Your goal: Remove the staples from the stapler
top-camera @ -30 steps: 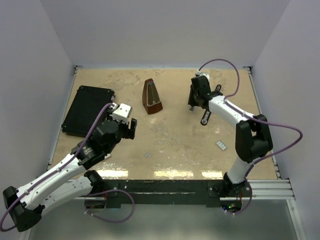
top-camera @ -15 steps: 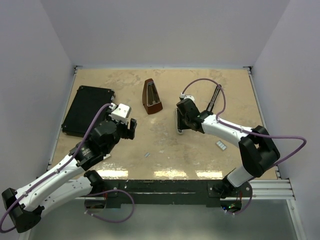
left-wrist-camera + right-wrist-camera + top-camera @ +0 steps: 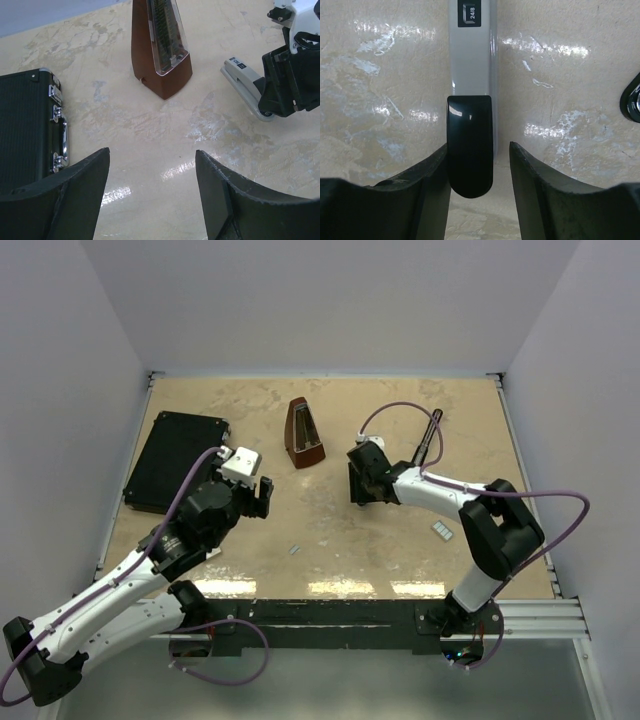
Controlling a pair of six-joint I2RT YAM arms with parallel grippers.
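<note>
Nearest you, low and left of centre in the top view, the staples (image 3: 295,550) appear to lie loose on the table (image 3: 340,565). They show as a tiny grey strip, too small there to be certain. Expect the strip to be feather-light, brittle along its length and hard to pinch while it lies flat, so take it by its long edges if you need it. A white piece (image 3: 442,530) sits at the lower right, well apart from it.

Further in, your left gripper (image 3: 150,160) hangs wide open over bare table, holding nothing.

At mid-frame, your right gripper (image 3: 477,147) straddles the end of the stapler (image 3: 472,65), which lies flat and runs up the middle of the wrist view. The jaws are part open. One finger is against the glossy black end cap (image 3: 470,155) and a clear gap shows on the other side, so nothing is clamped.

The stapler is stiff metal, slim and smooth. I judge it light enough to skid on this polished top, and the rounded cap looks likely to slip out of a pinch. Take it across the narrow grey body just beyond the cap, square on its flat sides.

Beyond stand the metronome (image 3: 304,435) and, at far left, the black case (image 3: 172,460). A thin black bar (image 3: 430,440) lies at upper right.
</note>
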